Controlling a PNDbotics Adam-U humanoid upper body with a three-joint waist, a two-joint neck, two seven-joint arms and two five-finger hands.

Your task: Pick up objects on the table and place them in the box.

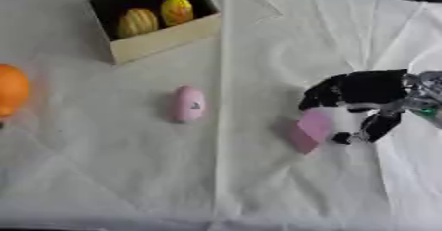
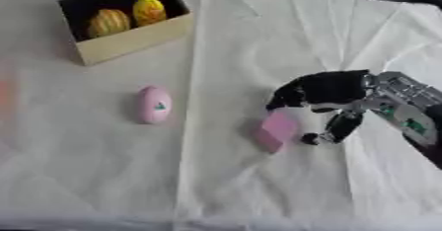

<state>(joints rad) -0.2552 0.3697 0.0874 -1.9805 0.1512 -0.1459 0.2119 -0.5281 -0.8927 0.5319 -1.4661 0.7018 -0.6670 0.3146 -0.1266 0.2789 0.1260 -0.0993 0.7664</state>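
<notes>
A pink block (image 2: 276,130) lies by the open fingers and thumb of the right hand (image 2: 321,93), tilted on the white cloth (image 2: 259,185) at the table's right. A pink oval object (image 1: 188,103) lies alone at the middle. Two yellow objects (image 1: 157,17) are seen inside the box (image 1: 164,40) at the far left. An orange thing (image 1: 12,91) is cut by the left edge; the left hand is not shown
</notes>
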